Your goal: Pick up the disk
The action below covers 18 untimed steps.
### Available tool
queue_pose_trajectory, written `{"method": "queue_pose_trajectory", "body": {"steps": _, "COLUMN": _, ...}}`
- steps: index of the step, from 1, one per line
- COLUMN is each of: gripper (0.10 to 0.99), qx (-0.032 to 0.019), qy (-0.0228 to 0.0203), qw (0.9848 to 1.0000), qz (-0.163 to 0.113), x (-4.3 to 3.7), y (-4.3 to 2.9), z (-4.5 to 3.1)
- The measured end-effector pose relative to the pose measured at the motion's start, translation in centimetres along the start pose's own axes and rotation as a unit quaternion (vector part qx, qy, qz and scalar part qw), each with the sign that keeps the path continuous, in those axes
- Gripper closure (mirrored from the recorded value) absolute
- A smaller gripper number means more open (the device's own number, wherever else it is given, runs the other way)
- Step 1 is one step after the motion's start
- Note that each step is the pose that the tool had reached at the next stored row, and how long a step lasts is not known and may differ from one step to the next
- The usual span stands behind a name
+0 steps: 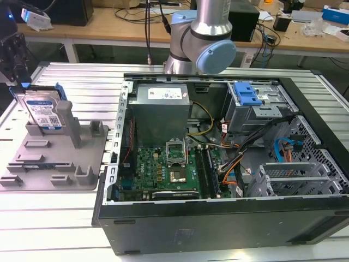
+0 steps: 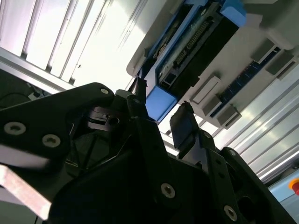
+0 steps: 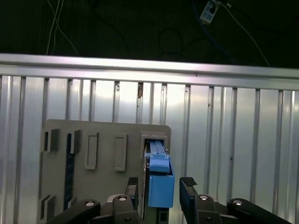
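- Exterior view, far left: gripper hung at about 11 o'clock of the disk, close over its upper edge.
- Disk stood on edge, label facing outward, slotted in the 11 o'clock corner of the grey fixture tray, beside an upright post.
- First wrist view: fingers were spread, one on either side of the disk's blue end. A gap showed on each side and nothing was clamped.
- Open computer case sat at 3 o'clock of the tray, on the slatted metal table.
- Arm rose at 12 o'clock of the case.
- Drive cage with blue latch sat at 1 o'clock inside the case.
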<state>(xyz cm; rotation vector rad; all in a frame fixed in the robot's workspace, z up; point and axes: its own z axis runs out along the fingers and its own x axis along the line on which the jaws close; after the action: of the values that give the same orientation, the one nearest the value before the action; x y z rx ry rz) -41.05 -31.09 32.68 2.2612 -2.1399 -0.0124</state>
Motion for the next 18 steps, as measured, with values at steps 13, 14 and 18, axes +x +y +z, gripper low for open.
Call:
{"method": "queue_pose_trajectory", "body": {"steps": 13, "gripper": 0.604, "qx": 0.0000, "qy": 0.0001, "qw": 1.0000, "qz": -0.004, "x": -0.02, "y": -0.03, "z": 1.17}}
{"method": "queue_pose_trajectory", "body": {"steps": 14, "gripper": 0.604, "qx": 0.0000, "qy": 0.0002, "qw": 1.0000, "qz": -0.005, "x": -0.02, "y": -0.03, "z": 1.29}}
{"method": "queue_pose_trajectory", "body": {"steps": 18, "gripper": 0.604, "qx": 0.0000, "qy": 0.0002, "qw": 1.0000, "qz": -0.005, "x": -0.02, "y": -0.04, "z": 1.70}}
